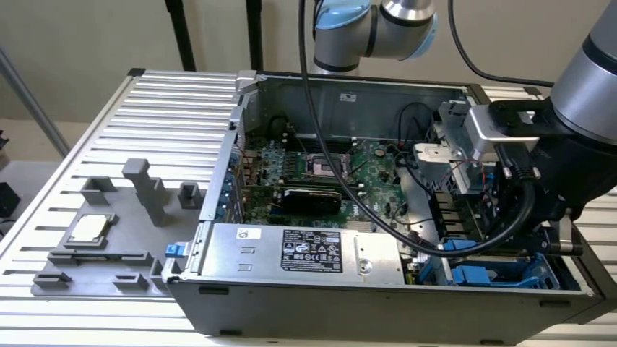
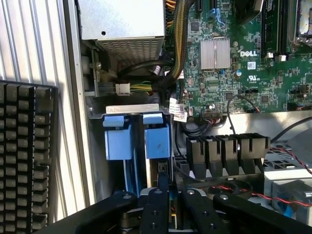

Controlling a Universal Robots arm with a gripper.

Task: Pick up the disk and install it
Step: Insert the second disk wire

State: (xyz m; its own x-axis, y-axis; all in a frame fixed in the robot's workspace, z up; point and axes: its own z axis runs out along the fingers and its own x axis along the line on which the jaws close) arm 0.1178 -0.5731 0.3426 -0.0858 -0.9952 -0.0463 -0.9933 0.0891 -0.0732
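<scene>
1. The open computer case (image 1: pixel 405 289) lies on its side on a slatted metal table (image 1: pixel 164 108); the motherboard (image 1: pixel 318 163) faces up inside it.
2. The arm reaches down into the case at the exterior view's right, over the drive bay in the case's near right corner.
3. The gripper (image 2: pixel 168 202) sits low in the wrist view. Its black fingers (image 2: pixel 155 209) are drawn narrow around the edge of a thin part standing between them; whether that part is the disk's edge I cannot tell.
4. The disk's blue rails (image 2: pixel 157 139) stand upright in the drive bay, just ahead of the fingers. In the exterior view, blue plastic (image 1: pixel 477 275) shows in that same corner of the case.
5. The power supply (image 1: pixel 303 249), a silver box with a black-and-white label, lies along the case's near edge.
6. A grey fixture tray (image 1: pixel 97 253) rests on the table near its left edge, carrying a small square silver chip (image 1: pixel 89 228).
7. A black keyboard (image 2: pixel 27 156) lies on the table outside the case wall in the wrist view.
</scene>
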